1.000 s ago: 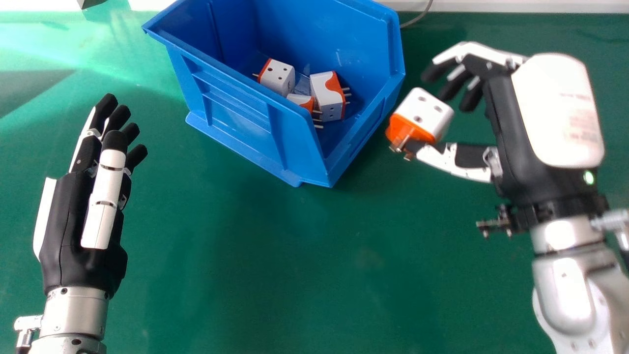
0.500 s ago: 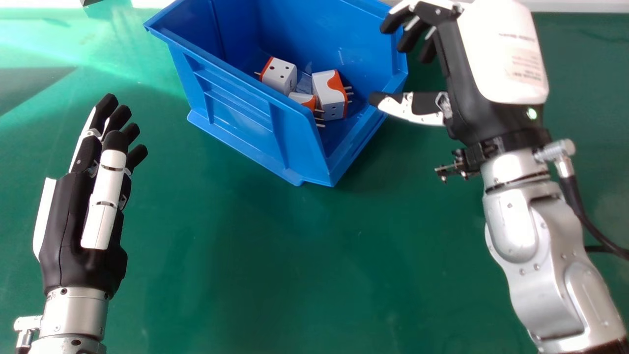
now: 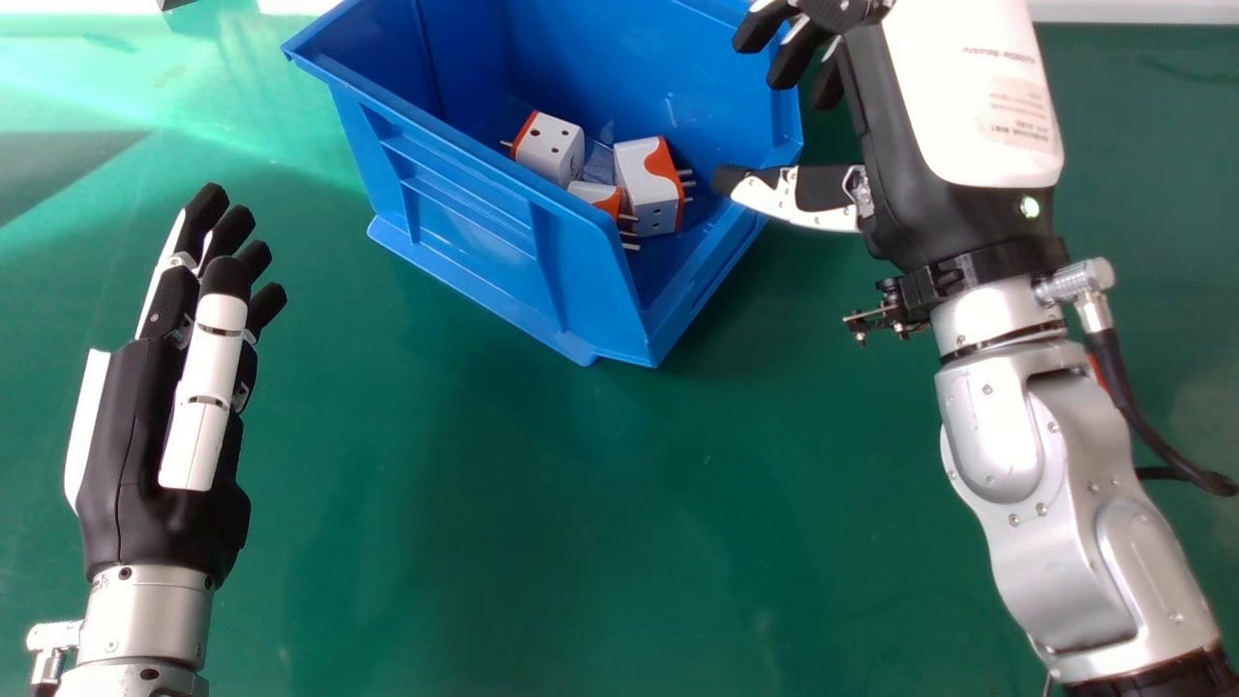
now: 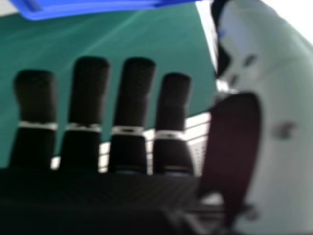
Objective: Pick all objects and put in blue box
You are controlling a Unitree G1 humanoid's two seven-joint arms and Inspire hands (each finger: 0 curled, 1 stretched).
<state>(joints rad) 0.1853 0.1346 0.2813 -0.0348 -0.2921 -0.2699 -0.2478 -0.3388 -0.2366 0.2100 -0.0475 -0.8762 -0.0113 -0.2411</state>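
Inside the blue box (image 3: 474, 225) lay three white-and-orange plug adapters, grouped near one another. The left adapter (image 3: 549, 148) had its prongs turned toward the view's left; the right adapter (image 3: 650, 189) had its prongs toward the view's right. Between and nearer the robot was the middle adapter (image 3: 593, 196), partly hidden by the box's near wall. At the box's right end was the right hand (image 3: 900, 165), mostly closed, yet with its fingers apart from the thumb and nothing in its hold. Its thumb tip overlapped the box in the head view, though whether they touched could not be told. Behind the silver right forearm (image 3: 992, 426) showed a red edge (image 3: 1097, 372) of something too hidden to name. On the view's left, above the green table (image 3: 484, 532), was the left hand (image 3: 135, 455), open and empty, fingers straight.
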